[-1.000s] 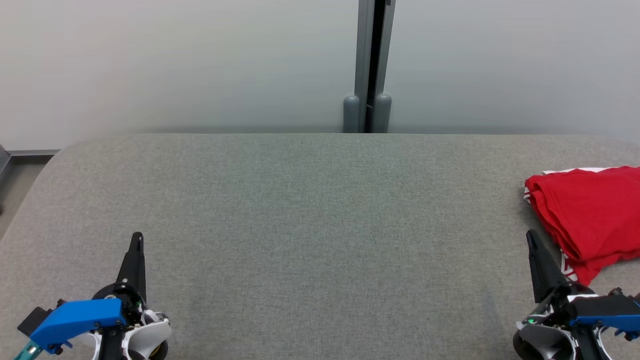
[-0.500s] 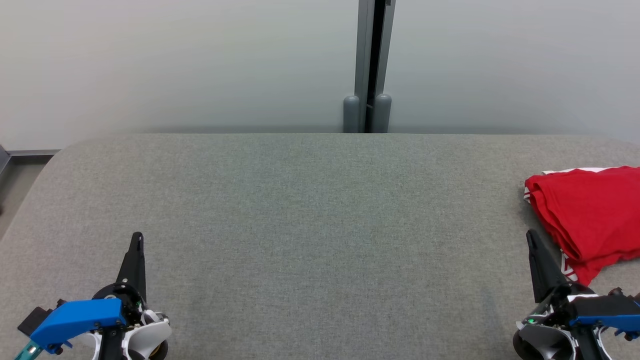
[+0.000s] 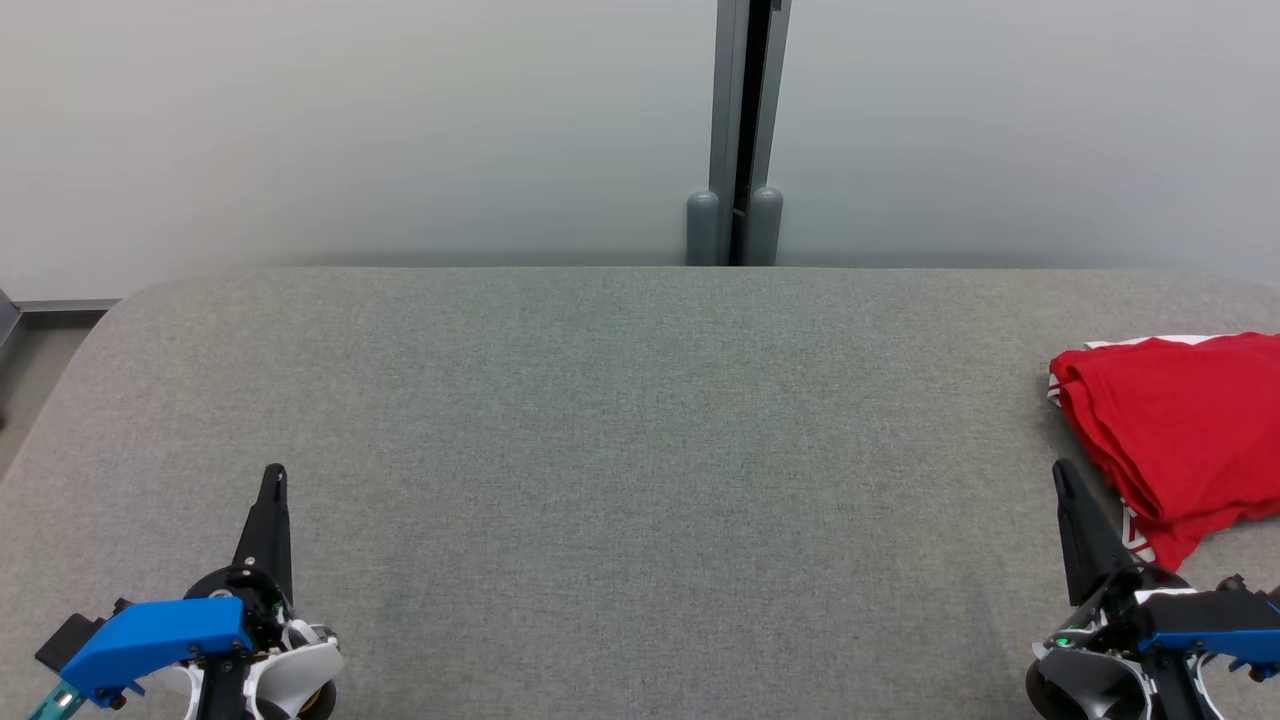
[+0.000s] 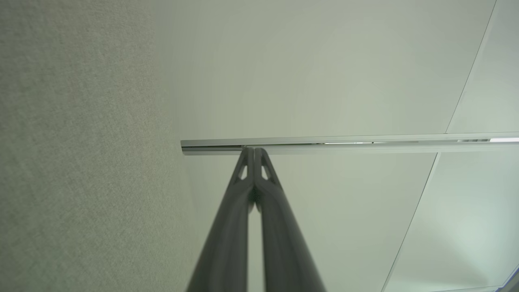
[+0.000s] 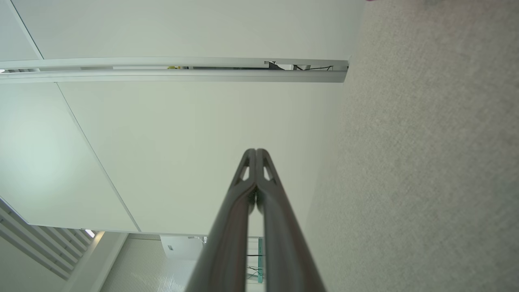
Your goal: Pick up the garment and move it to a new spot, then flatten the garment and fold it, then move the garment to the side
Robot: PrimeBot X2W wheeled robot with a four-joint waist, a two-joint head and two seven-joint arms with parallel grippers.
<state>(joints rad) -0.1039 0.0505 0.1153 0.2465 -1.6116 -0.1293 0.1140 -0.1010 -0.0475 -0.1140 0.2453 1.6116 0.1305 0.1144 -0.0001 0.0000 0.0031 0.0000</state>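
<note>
Nothing has moved since a second ago. I see the left gripper [image 3: 273,472] at lower left and the right gripper [image 3: 1060,470] at lower right, both closed tight and empty. The folded red garment [image 3: 1180,430] lies on the grey table [image 3: 600,430] at the right edge, just beside the right gripper.

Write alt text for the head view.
A red garment lies in folds on a grey table at the view's right edge, beside the shut right tool. The shut left tool points up at the lower left; a pale wall stands behind.
</note>
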